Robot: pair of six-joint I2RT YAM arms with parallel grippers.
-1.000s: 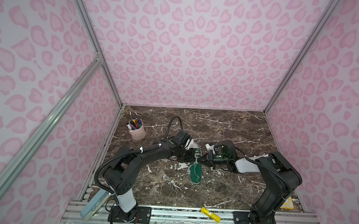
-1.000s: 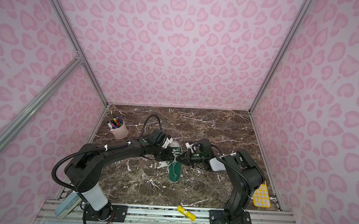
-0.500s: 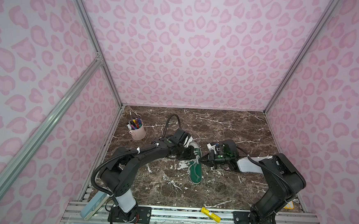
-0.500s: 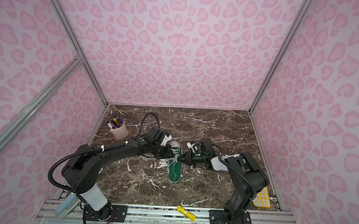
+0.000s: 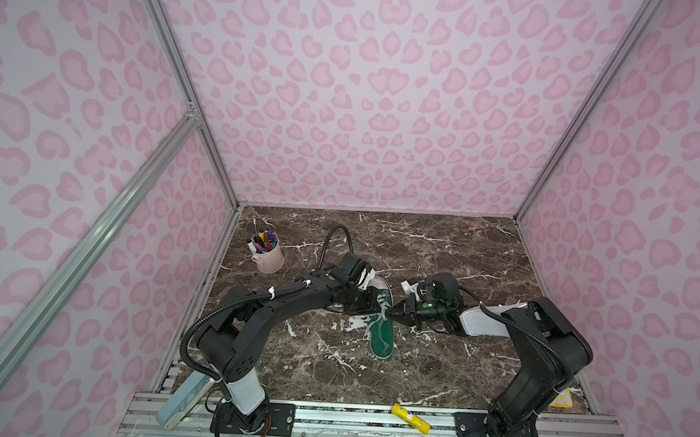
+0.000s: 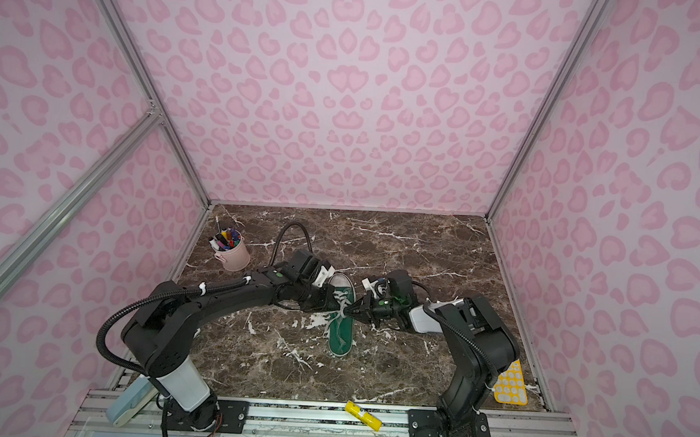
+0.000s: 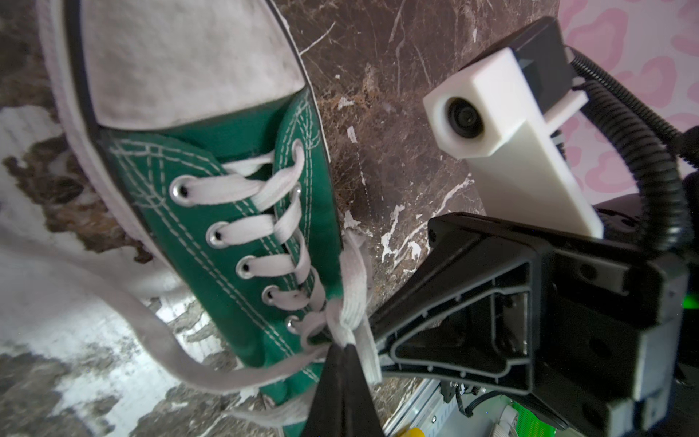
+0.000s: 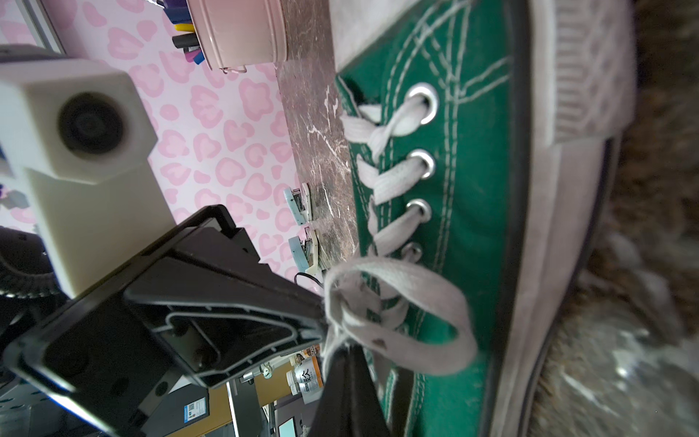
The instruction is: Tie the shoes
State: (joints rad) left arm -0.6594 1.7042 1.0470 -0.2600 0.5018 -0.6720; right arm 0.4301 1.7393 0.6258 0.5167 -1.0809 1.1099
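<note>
Pink pen cup [image 5: 269, 258] upper left of floor, L gripper [image 5: 379, 309] mid-frame, pinched shut on laces [image 7: 351, 302], green sneaker [image 5: 383, 342] centre, toe up-frame, R gripper [image 5: 392, 312] just right of it, clamped on lace loop, yellow obj [image 5: 411, 418] lower centre.

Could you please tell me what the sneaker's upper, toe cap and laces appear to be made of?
Upper: likely green canvas, matte, with white stitching.
Toe cap: probably rubber, matte, grubby white.
Laces: flat woven fabric, off-white, weave ribs visible.
</note>
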